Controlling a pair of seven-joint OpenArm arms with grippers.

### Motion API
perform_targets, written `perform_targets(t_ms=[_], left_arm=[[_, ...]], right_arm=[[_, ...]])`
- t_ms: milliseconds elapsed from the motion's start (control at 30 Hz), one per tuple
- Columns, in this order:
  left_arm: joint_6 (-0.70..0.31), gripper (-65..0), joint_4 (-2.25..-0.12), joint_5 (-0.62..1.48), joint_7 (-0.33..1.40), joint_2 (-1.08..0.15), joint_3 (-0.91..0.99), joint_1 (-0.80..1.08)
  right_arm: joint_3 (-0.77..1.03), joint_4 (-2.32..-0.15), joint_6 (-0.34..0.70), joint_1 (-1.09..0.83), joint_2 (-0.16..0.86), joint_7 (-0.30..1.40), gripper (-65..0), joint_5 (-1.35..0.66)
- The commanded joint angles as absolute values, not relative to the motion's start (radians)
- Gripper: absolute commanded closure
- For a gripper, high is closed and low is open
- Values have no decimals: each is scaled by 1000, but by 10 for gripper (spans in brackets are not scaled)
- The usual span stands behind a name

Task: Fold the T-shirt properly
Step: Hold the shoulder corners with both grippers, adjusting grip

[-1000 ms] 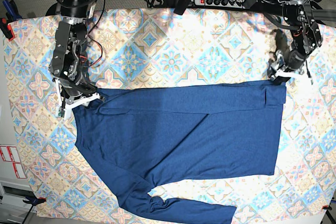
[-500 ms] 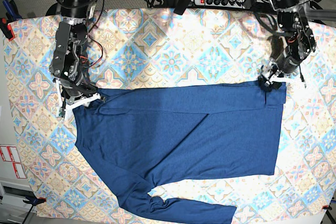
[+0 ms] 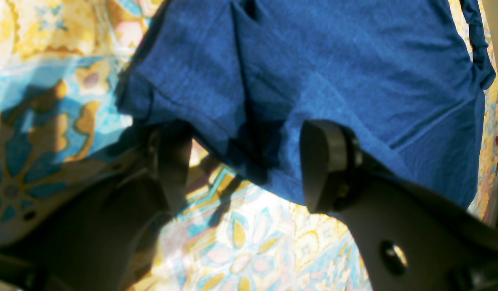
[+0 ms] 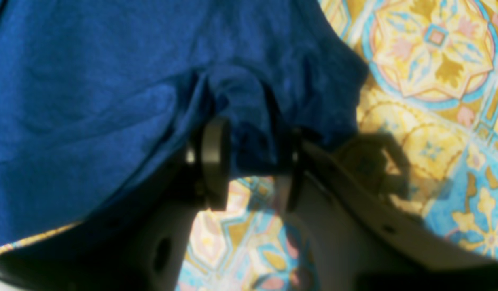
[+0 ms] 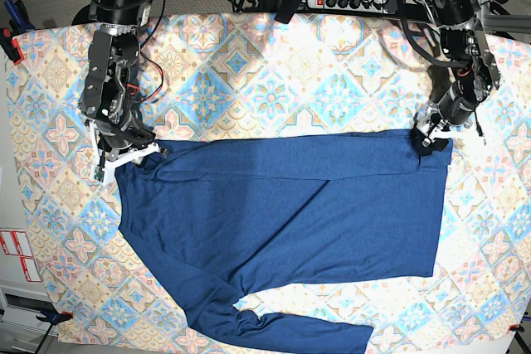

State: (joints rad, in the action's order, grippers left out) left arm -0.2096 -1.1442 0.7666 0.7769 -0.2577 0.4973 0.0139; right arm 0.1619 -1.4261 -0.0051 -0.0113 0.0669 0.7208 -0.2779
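The shirt (image 5: 282,230) lies flat across the tablecloth (image 5: 274,80), one long edge folded over along the top, one sleeve trailing off toward the near edge. My right gripper (image 4: 249,161) is part open over a bunch of shirt at its corner. My left gripper (image 3: 240,165) stands wide apart over the opposite corner, holding nothing. To fold well I'd close both on that hem edge, so both corners lift level and taut. Cables and a power strip (image 5: 348,2) sit beyond the cloth, well clear. Only the trailing sleeve may drag.
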Motion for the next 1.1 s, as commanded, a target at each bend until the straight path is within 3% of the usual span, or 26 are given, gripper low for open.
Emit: perform_targets(t_ms=[0,1067], left_arm=[[-199,-411,-1147,759,792,-265,496,5],[-202,-410,-1147,760,796,-266,498,31]], right_arm=[[163,-1446,-2,4,76,702,-188,-285],[159,-1440,-2,1,76,702,-188,-283]])
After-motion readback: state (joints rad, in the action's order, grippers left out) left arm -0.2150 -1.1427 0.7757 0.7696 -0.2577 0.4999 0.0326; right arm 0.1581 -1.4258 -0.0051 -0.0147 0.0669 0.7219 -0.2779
